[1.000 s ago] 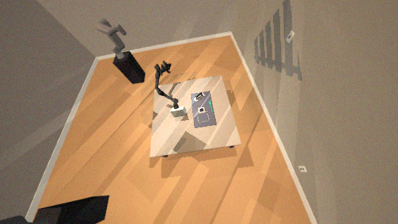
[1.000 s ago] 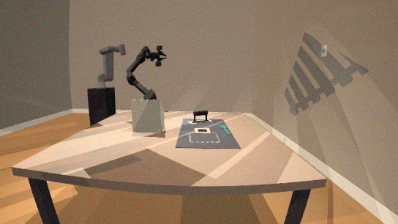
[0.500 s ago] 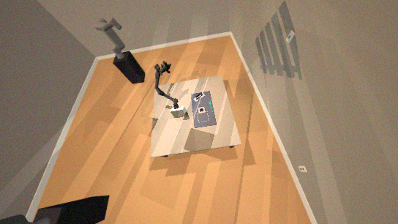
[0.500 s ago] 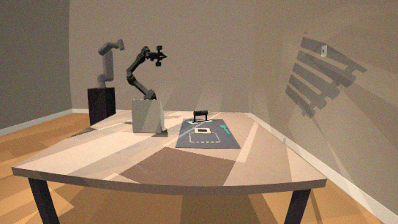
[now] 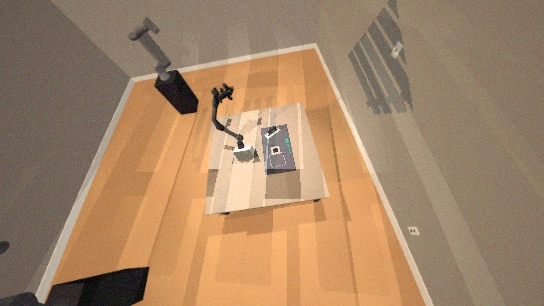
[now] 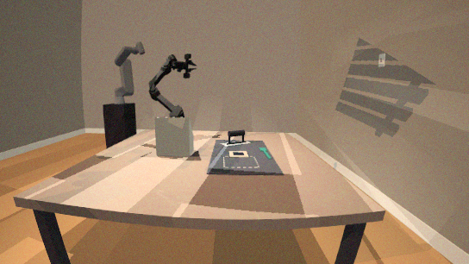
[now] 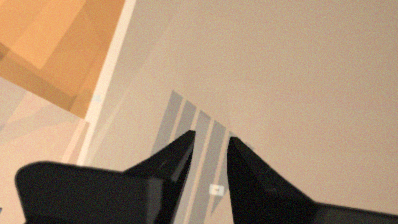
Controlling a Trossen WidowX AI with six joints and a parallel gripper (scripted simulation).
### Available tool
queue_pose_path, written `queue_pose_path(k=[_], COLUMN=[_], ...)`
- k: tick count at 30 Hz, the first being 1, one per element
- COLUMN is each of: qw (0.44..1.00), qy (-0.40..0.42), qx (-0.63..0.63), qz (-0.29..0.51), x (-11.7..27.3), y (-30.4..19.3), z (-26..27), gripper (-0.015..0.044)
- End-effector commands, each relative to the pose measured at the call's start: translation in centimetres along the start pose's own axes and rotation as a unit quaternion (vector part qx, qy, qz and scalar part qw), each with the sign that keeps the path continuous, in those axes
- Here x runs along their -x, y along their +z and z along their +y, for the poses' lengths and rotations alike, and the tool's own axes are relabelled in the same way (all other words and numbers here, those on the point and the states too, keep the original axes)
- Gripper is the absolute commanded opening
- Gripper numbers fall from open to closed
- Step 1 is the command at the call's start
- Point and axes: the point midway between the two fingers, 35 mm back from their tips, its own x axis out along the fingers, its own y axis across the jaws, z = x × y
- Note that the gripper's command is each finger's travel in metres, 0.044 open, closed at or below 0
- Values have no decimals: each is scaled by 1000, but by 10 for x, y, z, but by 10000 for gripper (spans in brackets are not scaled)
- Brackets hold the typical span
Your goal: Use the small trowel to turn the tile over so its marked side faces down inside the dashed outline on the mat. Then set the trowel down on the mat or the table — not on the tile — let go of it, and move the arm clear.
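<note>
My gripper (image 5: 232,92) (image 6: 195,66) (image 7: 211,140) is raised high behind and left of the mat, far from everything on it. Its fingers stand a small gap apart with nothing between them. The tile (image 5: 276,150) (image 6: 238,154), cream with a dark square in the middle of its upper face, lies flat on the dark mat (image 5: 290,167) (image 6: 276,170). It lies just behind the dashed outline (image 6: 241,167). What looks like the trowel, a white flat blade with a raised black handle (image 5: 272,131) (image 6: 236,133), rests at the mat's back. The wrist view shows neither tile nor trowel.
A green tool (image 5: 288,145) (image 6: 265,153) lies on the mat's right side. The arm's pale base block (image 5: 244,153) (image 6: 173,137) stands left of the mat. Another grey arm on a black pedestal (image 5: 176,92) (image 6: 119,124) stands beyond the table. Shadows cross the wooden table.
</note>
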Motion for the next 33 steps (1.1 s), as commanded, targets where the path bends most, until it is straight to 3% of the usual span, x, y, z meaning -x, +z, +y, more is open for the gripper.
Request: queue_pose_path(k=[1,10,14,28,33], qw=[1000,1000,1000,1000,1000], qy=[0,0,0,0,0], qx=[0,0,0,0,0], qz=[0,0,0,0,0], x=[0,0,0,0,0], y=[0,0,0,0,0], z=[0,0,0,0,0], gripper=[100,100,0,0,126])
